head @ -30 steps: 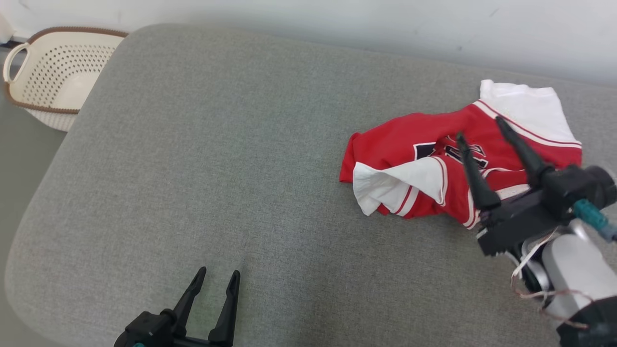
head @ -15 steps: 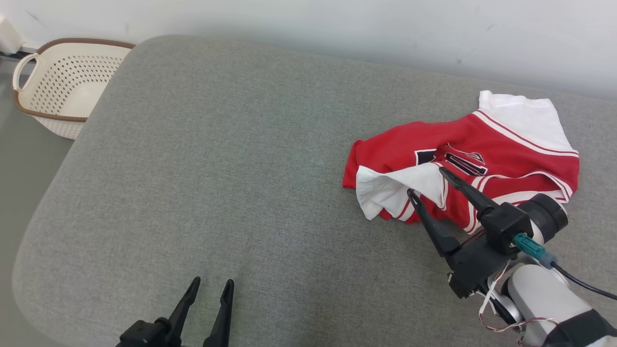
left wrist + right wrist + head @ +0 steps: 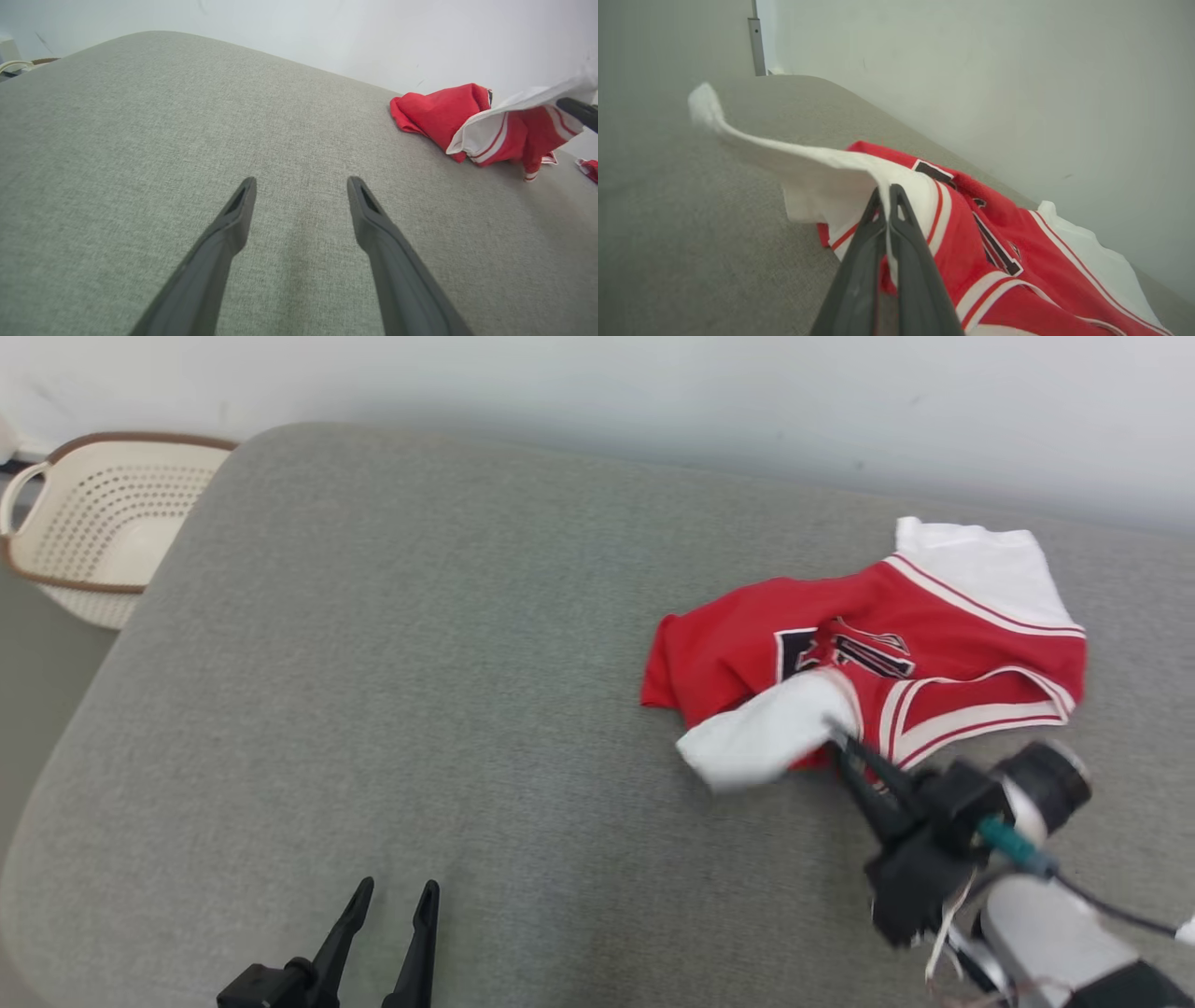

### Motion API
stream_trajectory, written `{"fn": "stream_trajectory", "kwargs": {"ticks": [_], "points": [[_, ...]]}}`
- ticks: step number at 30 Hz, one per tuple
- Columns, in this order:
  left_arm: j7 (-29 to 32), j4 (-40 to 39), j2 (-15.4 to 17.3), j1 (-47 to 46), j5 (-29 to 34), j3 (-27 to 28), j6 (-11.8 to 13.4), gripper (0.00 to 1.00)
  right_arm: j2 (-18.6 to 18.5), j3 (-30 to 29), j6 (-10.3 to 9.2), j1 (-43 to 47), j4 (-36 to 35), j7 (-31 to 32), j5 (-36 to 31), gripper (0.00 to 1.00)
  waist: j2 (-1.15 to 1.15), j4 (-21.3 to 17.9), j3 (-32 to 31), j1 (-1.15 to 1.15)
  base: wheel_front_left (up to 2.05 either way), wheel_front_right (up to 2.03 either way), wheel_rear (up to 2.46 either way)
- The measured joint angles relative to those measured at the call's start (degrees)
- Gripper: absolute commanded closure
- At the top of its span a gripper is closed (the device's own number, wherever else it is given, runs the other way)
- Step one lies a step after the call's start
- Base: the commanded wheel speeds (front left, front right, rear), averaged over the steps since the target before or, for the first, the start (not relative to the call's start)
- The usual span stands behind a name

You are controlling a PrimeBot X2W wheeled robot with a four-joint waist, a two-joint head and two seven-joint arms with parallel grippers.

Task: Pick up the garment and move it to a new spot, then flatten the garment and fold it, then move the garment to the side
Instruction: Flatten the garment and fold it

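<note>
The garment [image 3: 868, 653] is a crumpled red jersey with white sleeves and striped trim, lying at the right of the grey cushion [image 3: 420, 691]. My right gripper [image 3: 837, 739] is shut on the near white sleeve, whose cloth [image 3: 822, 163] is pinched between the two fingers and lifts off the surface. The same garment [image 3: 472, 121] appears at the upper right of the left wrist view. My left gripper [image 3: 390, 893] stands open over bare cushion at the lower left, far from the garment; in its wrist view the left gripper [image 3: 301, 183] has nothing between its fingers.
A cream perforated basket [image 3: 89, 527] with a brown rim sits off the cushion's far left corner. A pale wall [image 3: 653, 392] runs behind the cushion. Bare cushion stretches across the left and middle.
The right gripper came down from over the jersey to its near white sleeve and shut on it, lifting the sleeve. The camera shifted slightly. The left gripper stayed open.
</note>
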Motion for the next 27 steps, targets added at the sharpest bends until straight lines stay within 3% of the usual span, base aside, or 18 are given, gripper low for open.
{"fn": "stream_trajectory", "kwargs": {"ticks": [9,14,15,16,22,27], "points": [[0.0,-0.56,-0.01,-0.32,0.3,0.42,-0.11,0.0,-9.15,6.65,0.0,6.85,-5.83,0.02,5.38,1.0,0.0,-5.76,-1.25,0.0,0.0,0.0,0.0],[0.0,-0.71,0.0,-1.37,0.52,0.07,-0.48,0.0,-10.96,8.17,0.0,8.7,-5.91,0.01,7.8,0.96,0.0,-9.43,-1.66,0.0,0.0,0.0,0.0],[0.0,-0.62,-0.01,-1.65,0.59,-0.1,-0.51,0.0,-11.18,7.42,0.0,9.5,-5.02,0.02,8.77,0.72,0.0,-10.74,-1.77,0.0,0.0,0.0,0.0],[0.0,-0.62,-0.01,-1.68,0.69,-0.11,-0.51,0.0,-11.21,6.43,0.0,10.11,-4.65,0.01,9.07,0.0,0.0,-11.36,-1.83,0.0,0.0,0.0,0.0],[0.0,-0.37,0.0,-2.68,1.67,0.07,-0.57,0.0,-10.05,-1.3,0.0,12.62,-2.83,0.01,8.53,0.0,0.0,-14.12,-2.03,0.0,0.0,0.0,0.0],[-0.01,1.14,0.01,-4.38,2.21,-1.0,-0.76,0.0,-4.65,-12.05,0.0,14.18,-2.82,0.01,4.65,0.0,0.0,-16.73,-1.96,0.0,0.0,0.0,0.0]]}}
